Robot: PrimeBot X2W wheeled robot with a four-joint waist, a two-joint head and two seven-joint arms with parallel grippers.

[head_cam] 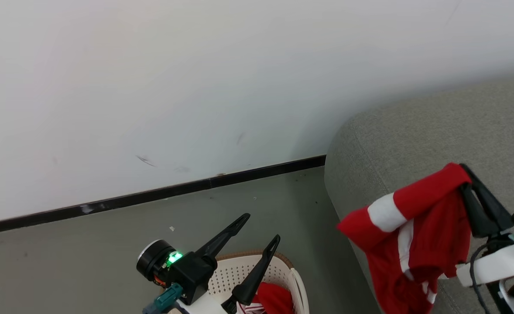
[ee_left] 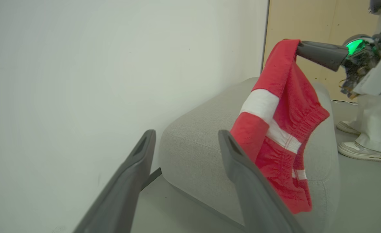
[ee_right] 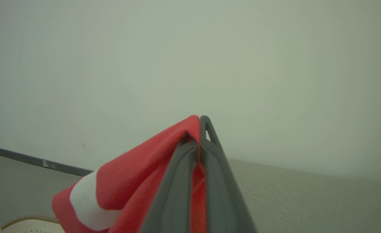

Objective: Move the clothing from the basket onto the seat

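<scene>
My left gripper (ee_left: 185, 133) sits closest to the lens, its two dark fingers spread wide with nothing between them, poised above the basket (head_cam: 298, 283). My right gripper (ee_right: 197, 132) has its fingers pressed together on a fold of the red-and-white garment (head_cam: 414, 226), which hangs free in the air over the near edge of the seat (head_cam: 414, 131), not yet resting on it. A second red piece (head_cam: 274, 298) lies in the basket. I judge the cloth light, limp and a little stretchy at the gathered band. It will sag and swing but won't slip from a firm pinch, so a bunched fold or that band is the place to take it. The seat is a broad grey woven cushion with a rounded corner, soft enough to hold whatever is dropped there. Around it are a plain pale wall (head_cam: 152, 87), a dark baseboard (head_cam: 152, 196) and a grey floor (head_cam: 87, 253). A person's feet (ee_left: 362, 150) stand beyond the seat.
</scene>
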